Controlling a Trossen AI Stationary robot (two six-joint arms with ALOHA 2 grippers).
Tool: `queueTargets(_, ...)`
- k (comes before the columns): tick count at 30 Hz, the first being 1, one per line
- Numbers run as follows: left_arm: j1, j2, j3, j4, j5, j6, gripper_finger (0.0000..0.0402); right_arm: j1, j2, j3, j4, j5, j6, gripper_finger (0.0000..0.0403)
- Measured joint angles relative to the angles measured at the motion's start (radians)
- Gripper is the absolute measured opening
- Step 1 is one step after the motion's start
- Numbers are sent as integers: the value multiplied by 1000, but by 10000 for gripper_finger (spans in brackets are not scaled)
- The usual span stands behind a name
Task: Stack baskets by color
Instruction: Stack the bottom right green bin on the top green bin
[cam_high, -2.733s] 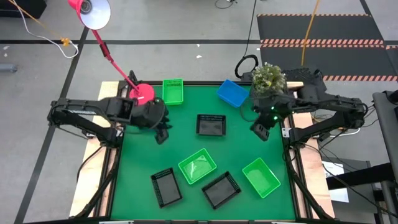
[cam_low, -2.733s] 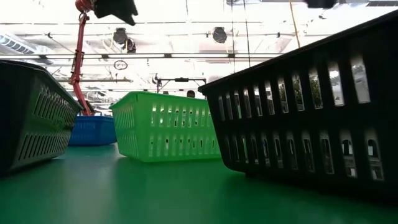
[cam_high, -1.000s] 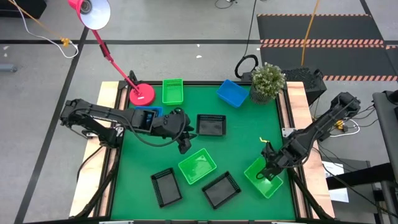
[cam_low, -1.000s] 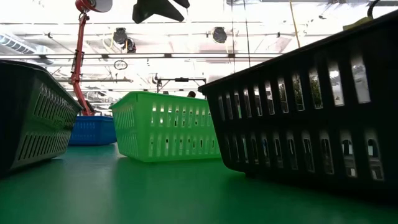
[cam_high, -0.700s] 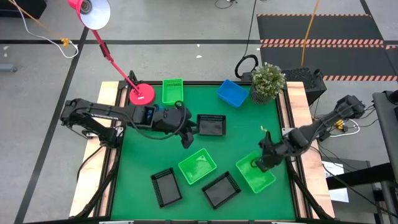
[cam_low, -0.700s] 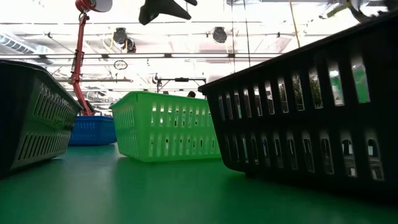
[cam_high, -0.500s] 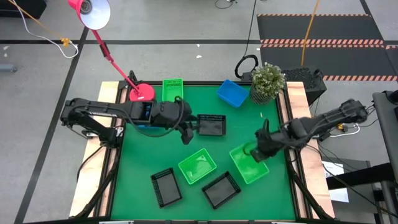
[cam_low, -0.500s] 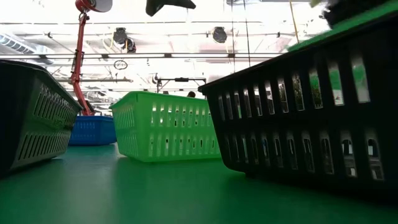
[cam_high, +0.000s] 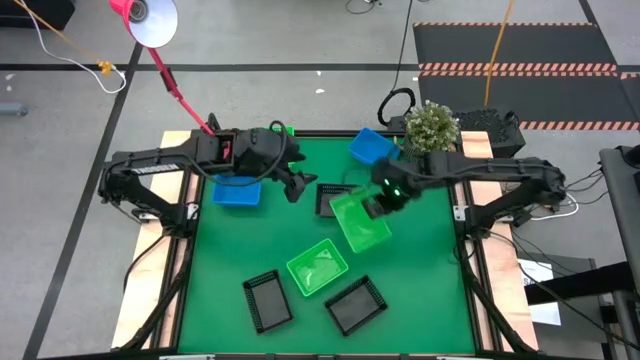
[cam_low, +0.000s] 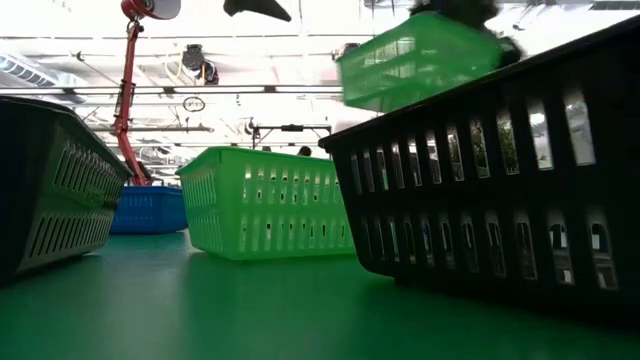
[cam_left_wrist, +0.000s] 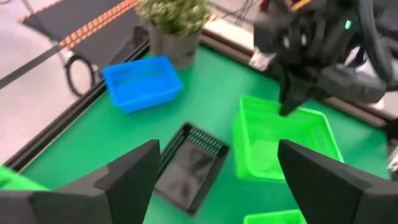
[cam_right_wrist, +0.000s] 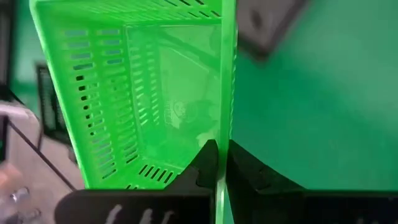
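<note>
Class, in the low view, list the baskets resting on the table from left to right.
Black slatted plastic basket → blue slatted plastic basket → bright green slatted plastic basket → large-looking black slatted plastic basket.

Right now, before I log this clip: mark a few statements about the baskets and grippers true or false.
1. The right gripper is pinching the wall of a bright green slatted plastic basket. True.
2. That basket sits flat on the green table. False: the low view shows it lifted in the air.
3. The left gripper holds a black basket. False: its jaws are open and empty.
4. A blue slatted plastic basket lies near the left arm. True.
</note>
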Motion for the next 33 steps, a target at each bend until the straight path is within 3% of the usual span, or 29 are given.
queueTargets(6, 21, 0, 8, -66, 48, -21, 318, -105, 67, 75, 21, -47, -115, 7)
queueTargets(10, 20, 0, 8, -85, 48, -85, 291, -162, 79, 83, 136, -43, -124, 7)
queueTargets(24, 19, 1, -9, -73, -152, -282, 194, -297, 84, 83, 449, 105, -133, 10)
queueTargets(29, 40, 2, -22, -73, -263, -513, 195, -314, 84, 83, 487, 167, -99, 10)
queueTargets(33, 56, 13, -22, -28, -344, -505, 228, -316, 84, 66, 535, 173, -73, 10)
